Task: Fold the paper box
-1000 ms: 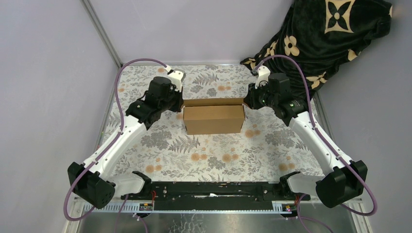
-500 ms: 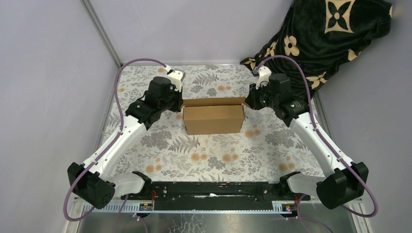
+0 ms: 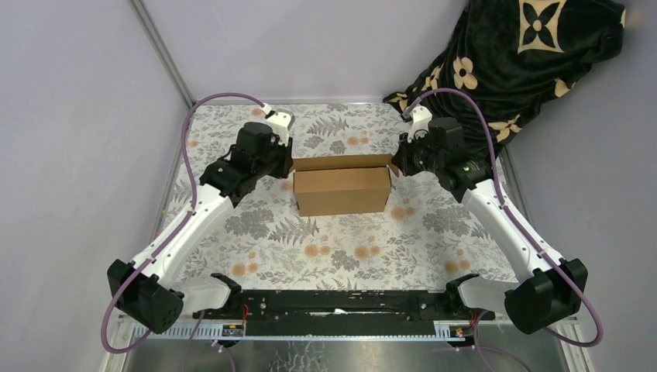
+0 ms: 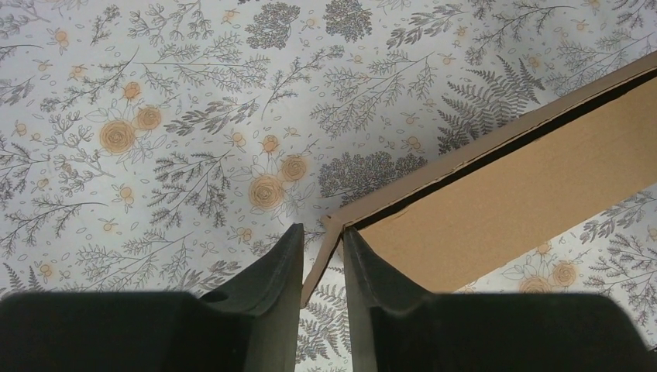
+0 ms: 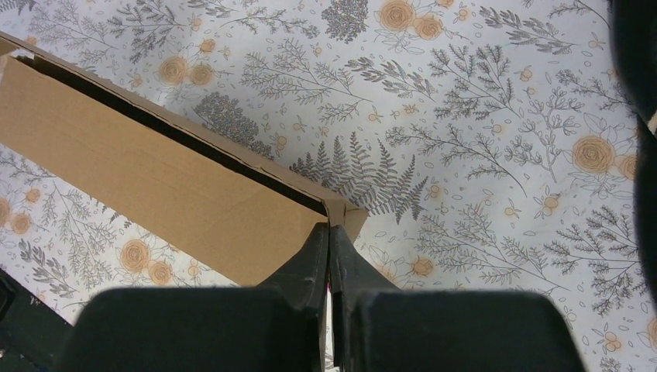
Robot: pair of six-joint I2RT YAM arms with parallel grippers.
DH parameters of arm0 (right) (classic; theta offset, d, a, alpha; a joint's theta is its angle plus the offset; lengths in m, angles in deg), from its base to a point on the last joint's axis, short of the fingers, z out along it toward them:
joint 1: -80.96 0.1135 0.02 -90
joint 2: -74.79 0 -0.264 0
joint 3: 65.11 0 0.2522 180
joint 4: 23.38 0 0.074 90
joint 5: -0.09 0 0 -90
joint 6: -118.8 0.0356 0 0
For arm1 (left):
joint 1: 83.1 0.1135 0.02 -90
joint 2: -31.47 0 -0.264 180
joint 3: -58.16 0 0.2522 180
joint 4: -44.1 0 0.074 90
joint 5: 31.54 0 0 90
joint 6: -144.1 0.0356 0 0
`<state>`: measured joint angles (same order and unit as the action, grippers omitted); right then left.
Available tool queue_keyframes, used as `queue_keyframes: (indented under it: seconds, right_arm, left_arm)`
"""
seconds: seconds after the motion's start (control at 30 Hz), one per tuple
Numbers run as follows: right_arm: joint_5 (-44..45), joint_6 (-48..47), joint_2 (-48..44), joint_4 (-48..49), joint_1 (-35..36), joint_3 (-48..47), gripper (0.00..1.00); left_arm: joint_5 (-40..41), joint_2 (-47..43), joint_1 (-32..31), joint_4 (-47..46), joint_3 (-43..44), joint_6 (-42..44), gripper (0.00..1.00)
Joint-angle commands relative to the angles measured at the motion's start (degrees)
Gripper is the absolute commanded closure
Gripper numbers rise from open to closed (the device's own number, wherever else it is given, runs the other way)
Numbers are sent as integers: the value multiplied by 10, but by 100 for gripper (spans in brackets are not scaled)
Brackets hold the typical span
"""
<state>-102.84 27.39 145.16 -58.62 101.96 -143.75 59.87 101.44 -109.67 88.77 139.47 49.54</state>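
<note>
The paper box (image 3: 341,190) is plain brown cardboard and stands open at the top in the middle of the floral cloth. My left gripper (image 3: 288,167) is at its left end. In the left wrist view the left gripper (image 4: 322,229) is open, with the box's (image 4: 503,194) thin end flap (image 4: 325,256) standing loose between the fingers. My right gripper (image 3: 393,165) is at the right end. In the right wrist view the right gripper (image 5: 328,227) is shut, tips pressed together right at the corner of the box (image 5: 155,178).
A floral tablecloth (image 3: 349,248) covers the table. A dark blanket with pale flowers (image 3: 527,54) is piled at the back right, close behind the right arm. A metal post (image 3: 163,54) and grey walls border the left and back.
The left jaws have spread apart from the end flap. The right jaws have closed together. The box and both arms have hardly moved.
</note>
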Motion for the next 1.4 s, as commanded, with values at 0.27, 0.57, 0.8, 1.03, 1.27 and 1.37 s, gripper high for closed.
queue_keyframes:
  seconds: [0.27, 0.57, 0.8, 1.03, 1.27, 1.37]
  right_arm:
    - [6, -6, -2, 7, 3, -33, 98]
    - [2, -4, -1, 6, 3, -35, 98]
    - [2, 10, 14, -8, 3, -46, 100]
    - [8, 32, 37, -19, 3, -52, 100]
    - [10, 47, 57, -31, 5, -69, 100]
    - [7, 53, 66, -45, 5, -86, 100]
  left_arm:
    - [19, -20, 2, 17, 11, 7, 71]
    - [14, -16, 2, 16, 15, 6, 89]
    - [-18, 2, 1, 18, 26, -22, 93]
    - [-46, 18, -8, 19, 24, -48, 93]
    - [-57, 42, -9, 40, 62, -65, 93]
    - [-68, 61, -9, 57, 89, -74, 92]
